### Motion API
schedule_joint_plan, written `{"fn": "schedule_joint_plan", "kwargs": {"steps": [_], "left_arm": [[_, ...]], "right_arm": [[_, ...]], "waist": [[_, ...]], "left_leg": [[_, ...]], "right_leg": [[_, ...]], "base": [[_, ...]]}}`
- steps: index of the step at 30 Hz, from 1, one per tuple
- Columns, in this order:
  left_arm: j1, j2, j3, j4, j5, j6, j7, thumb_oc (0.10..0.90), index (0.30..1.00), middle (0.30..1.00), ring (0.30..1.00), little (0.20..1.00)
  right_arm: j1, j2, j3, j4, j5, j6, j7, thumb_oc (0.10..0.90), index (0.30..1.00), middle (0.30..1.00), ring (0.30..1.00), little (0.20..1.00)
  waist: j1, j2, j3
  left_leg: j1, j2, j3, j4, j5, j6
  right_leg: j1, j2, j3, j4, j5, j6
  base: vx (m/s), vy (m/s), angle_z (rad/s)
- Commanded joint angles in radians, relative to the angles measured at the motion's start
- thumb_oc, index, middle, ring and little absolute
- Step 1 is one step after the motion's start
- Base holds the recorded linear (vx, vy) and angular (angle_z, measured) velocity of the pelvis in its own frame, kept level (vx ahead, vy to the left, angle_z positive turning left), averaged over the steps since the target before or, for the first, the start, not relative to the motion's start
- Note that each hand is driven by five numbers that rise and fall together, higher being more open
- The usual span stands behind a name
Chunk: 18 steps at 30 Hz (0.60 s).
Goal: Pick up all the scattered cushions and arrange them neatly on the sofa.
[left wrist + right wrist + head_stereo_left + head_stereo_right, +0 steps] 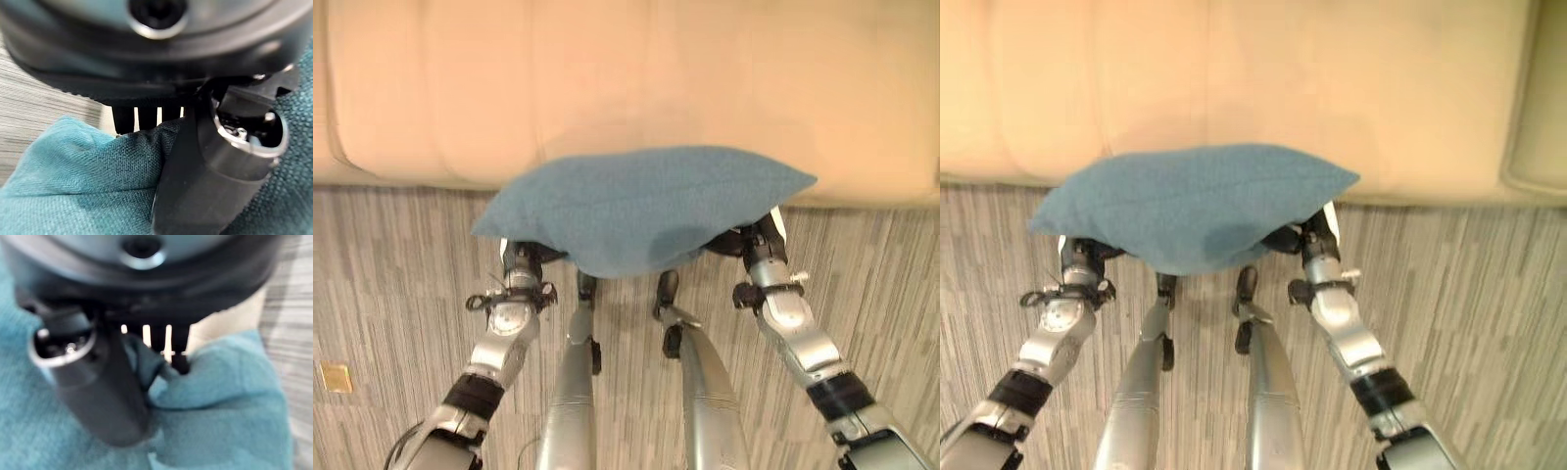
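A blue-teal cushion (641, 206) hangs in the air in front of the beige sofa (607, 78), held up at both ends. My left hand (205, 166) grips its left end, thumb pressed into the fabric (88, 181) with the fingers behind it. My right hand (98, 387) pinches the right end, where the cloth (220, 401) bunches between thumb and fingers. In the eye views both hands sit under the cushion's lower edge, left hand (524, 257) and right hand (756, 240), mostly hidden by it.
The sofa's seat front runs across the top of the eye views, with a cushion seam at the far left (333, 147). Striped grey carpet (401, 274) lies below. A small yellow tag (335, 377) lies on the floor at left.
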Motion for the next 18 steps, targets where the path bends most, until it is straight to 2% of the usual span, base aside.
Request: {"fn": "schedule_joint_plan", "kwargs": {"steps": [1, 2, 4, 5, 6, 7, 8, 9, 15, 18], "left_arm": [[-0.027, -0.116, -0.105, -0.197, -0.006, -0.183, -0.162, 0.4, 0.3, 0.3, 0.3, 0.3], [-0.026, -0.116, -0.105, -0.197, -0.006, -0.183, -0.162, 0.4, 0.3, 0.3, 0.3, 0.3], [0.055, -0.11, -0.072, -0.211, -0.005, -0.182, -0.172, 0.4, 0.3, 0.3, 0.3, 0.3], [0.055, -0.109, -0.072, -0.211, -0.005, -0.182, -0.172, 0.4, 0.3, 0.3, 0.3, 0.3], [0.093, -0.107, -0.052, -0.216, -0.004, -0.179, -0.176, 0.4, 0.3, 0.3, 0.3, 0.3], [0.116, -0.103, -0.038, -0.226, -0.002, -0.178, -0.18, 0.4, 0.3, 0.3, 0.3, 0.3], [0.116, -0.103, -0.038, -0.227, -0.002, -0.178, -0.18, 0.4, 0.3, 0.3, 0.3, 0.3], [0.153, -0.108, -0.016, -0.237, -0.016, -0.176, -0.188, 0.4, 0.3, 0.3, 0.3, 0.3], [0.23, -0.116, 0.031, -0.269, -0.007, -0.168, -0.199, 0.4, 0.3, 0.3, 0.3, 0.3], [0.242, -0.118, 0.031, -0.272, -0.002, -0.162, -0.209, 0.4, 0.3, 0.3, 0.3, 0.3]], "right_arm": [[-0.02, 0.152, 0.093, -0.202, 0.013, -0.198, 0.153, 0.4, 0.3, 0.3, 0.3, 0.3], [-0.019, 0.152, 0.093, -0.202, 0.013, -0.198, 0.153, 0.4, 0.3, 0.3, 0.3, 0.3], [0.039, 0.14, 0.061, -0.208, 0.009, -0.193, 0.167, 0.4, 0.3, 0.3, 0.3, 0.3], [0.039, 0.14, 0.061, -0.208, 0.008, -0.193, 0.167, 0.4, 0.3, 0.3, 0.3, 0.3], [0.07, 0.13, 0.039, -0.215, 0.008, -0.191, 0.176, 0.4, 0.3, 0.3, 0.3, 0.3], [0.082, 0.123, 0.027, -0.223, 0.002, -0.189, 0.18, 0.4, 0.3, 0.3, 0.3, 0.3], [0.082, 0.123, 0.027, -0.223, 0.002, -0.188, 0.18, 0.4, 0.3, 0.3, 0.3, 0.3], [0.112, 0.112, 0.005, -0.239, -0.008, -0.185, 0.194, 0.4, 0.3, 0.3, 0.3, 0.3], [0.188, 0.092, -0.06, -0.282, -0.071, -0.179, 0.199, 0.4, 0.3, 0.3, 0.3, 0.3], [0.214, 0.094, -0.072, -0.277, -0.066, -0.177, 0.204, 0.4, 0.3, 0.3, 0.3, 0.3]], "waist": [[-0.006, -0.018, -0.178], [-0.006, -0.018, -0.175], [-0.004, -0.023, -0.187], [-0.005, -0.023, -0.187], [-0.004, -0.024, -0.203], [-0.002, -0.026, -0.216], [-0.003, -0.025, -0.216], [-0.004, -0.024, -0.24], [-0.005, -0.026, -0.304], [-0.005, -0.028, -0.313]], "left_leg": [[0.127, 0.004, 0.018, 0.031, -0.13, -0.015], [0.131, 0.004, 0.018, 0.029, -0.13, -0.015], [0.254, 0.014, 0.027, 0.004, -0.136, -0.019], [0.253, 0.014, 0.027, 0.002, -0.132, -0.018], [0.321, 0.019, 0.033, -0.017, -0.137, -0.022], [0.353, 0.025, 0.035, -0.029, -0.135, -0.025], [0.352, 0.024, 0.034, -0.031, -0.131, -0.025], [0.403, 0.03, 0.039, -0.053, -0.128, -0.03], [0.504, 0.043, 0.045, -0.088, -0.12, -0.047], [0.508, 0.044, 0.047, -0.081, -0.118, -0.052]], "right_leg": [[0.191, 0.021, 0.011, -0.237, 0.04, 0.084], [0.195, 0.022, 0.011, -0.238, 0.04, 0.084], [0.336, 0.036, 0.002, -0.285, 0.032, 0.081], [0.337, 0.036, 0.001, -0.289, 0.037, 0.081], [0.411, 0.048, -0.001, -0.311, 0.028, 0.079], [0.454, 0.054, 0.001, -0.328, 0.024, 0.079], [0.454, 0.054, 0.0, -0.332, 0.028, 0.08], [0.517, 0.065, 0.001, -0.361, 0.023, 0.078], [0.667, 0.11, 0.011, -0.461, 0.015, 0.069], [0.698, 0.114, 0.008, -0.494, 0.022, 0.068]], "base": [[0.0, 0.0, 0.0], [0.04, -0.049, 0.03], [0.04, -0.052, -0.01], [0.06, -0.07, -0.01], [0.05, -0.064, 0.01], [0.05, -0.064, 0.01], [0.06, -0.057, 0.03], [0.07, -0.06, 0.04], [0.07, -0.074, 0.09], [-0.01, -0.045, 0.13]]}}
